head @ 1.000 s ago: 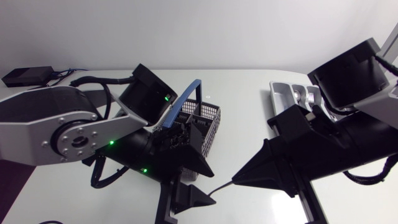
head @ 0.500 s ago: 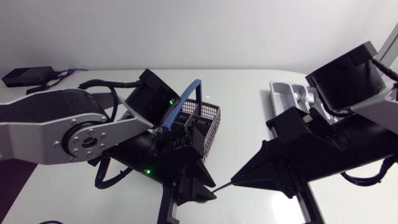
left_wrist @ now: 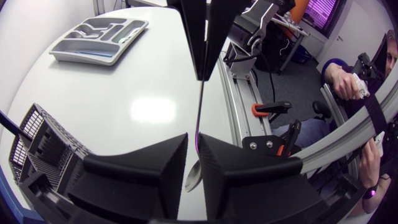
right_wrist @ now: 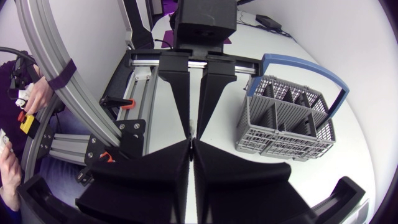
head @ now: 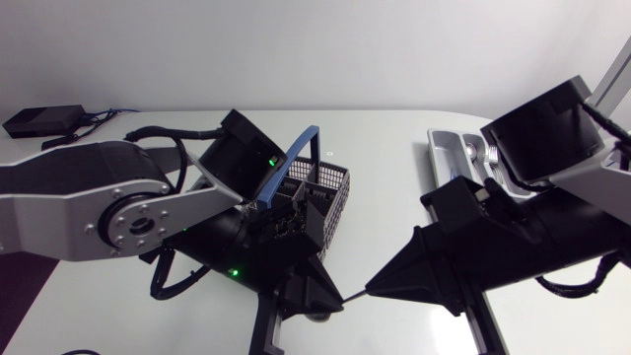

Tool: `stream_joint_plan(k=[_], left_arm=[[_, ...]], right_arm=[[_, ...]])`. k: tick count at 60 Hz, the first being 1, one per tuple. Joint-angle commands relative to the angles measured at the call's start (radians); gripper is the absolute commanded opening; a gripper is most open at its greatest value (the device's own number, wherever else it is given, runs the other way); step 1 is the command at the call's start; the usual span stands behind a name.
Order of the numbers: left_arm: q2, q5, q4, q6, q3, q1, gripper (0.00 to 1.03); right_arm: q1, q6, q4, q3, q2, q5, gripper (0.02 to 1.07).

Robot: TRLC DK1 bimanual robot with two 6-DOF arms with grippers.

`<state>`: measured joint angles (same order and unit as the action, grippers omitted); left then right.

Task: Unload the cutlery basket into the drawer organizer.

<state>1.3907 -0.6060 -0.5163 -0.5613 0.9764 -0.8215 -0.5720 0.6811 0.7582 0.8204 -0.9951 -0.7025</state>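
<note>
Now, w/ spoon (left_wrist: 200, 115) clamped by right gripper (right_wrist: 191, 142), basket (head: 335, 183) at 11 o'clock of it, organizer (head: 446, 148) at 1 o'clock, best free the right only once the left's hold looks firm.

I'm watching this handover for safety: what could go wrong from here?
1. The spoon is held in the right arm's jaws over the table, near its edge; the right jaws pinch only the handle tip, so it may slip if they release before the left jaws hold it firmly.
2. The tray sits behind the right arm, partly hidden, so placing could miss a compartment.
</note>
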Motion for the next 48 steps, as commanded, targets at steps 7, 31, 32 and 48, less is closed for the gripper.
stream_joint_plan(k=[7, 31, 32, 48], left_arm=[[0.019, -0.011, -0.008, -0.017, 0.015, -0.002, 0.04], [-0.022, 0.175, -0.016, -0.017, 0.031, -0.027, 0.04], [-0.025, 0.189, -0.014, -0.017, 0.031, -0.031, 0.04], [-0.065, 0.54, 0.11, -0.028, -0.021, -0.157, 0.04]], right_arm=[[0.014, -0.017, -0.005, -0.03, -0.008, 0.0, 0.08], [0.086, -0.084, -0.049, -0.043, 0.065, 0.017, 1.03], [0.087, -0.086, -0.049, -0.041, 0.069, 0.017, 1.03], [0.158, -0.091, -0.037, -0.043, 0.133, 0.024, 1.03]])
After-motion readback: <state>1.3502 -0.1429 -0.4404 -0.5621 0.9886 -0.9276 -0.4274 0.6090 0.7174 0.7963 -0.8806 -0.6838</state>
